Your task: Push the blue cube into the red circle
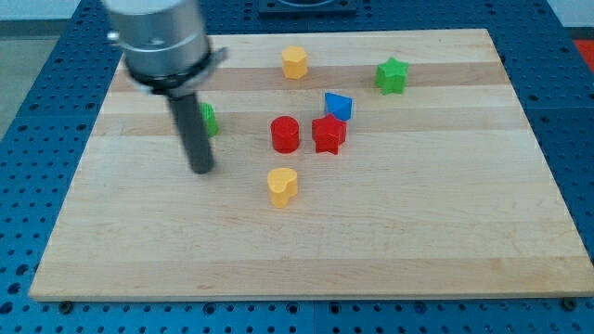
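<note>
The blue cube [339, 105] sits on the wooden board [306, 241] a little right of centre, near the view's top. The red circle, a short red cylinder [285, 134], stands just below and left of it, a small gap apart. A red star block [329, 134] lies right of the red cylinder and directly below the blue cube, touching or nearly touching it. My tip [201, 171] rests on the board well to the left of the red cylinder, far from the blue cube.
A green block [209, 119] is partly hidden behind my rod. A yellow hexagon block [295, 62] sits near the board's top edge. A green star [392, 75] lies at upper right. A yellow heart-like block [282, 186] lies below the red cylinder.
</note>
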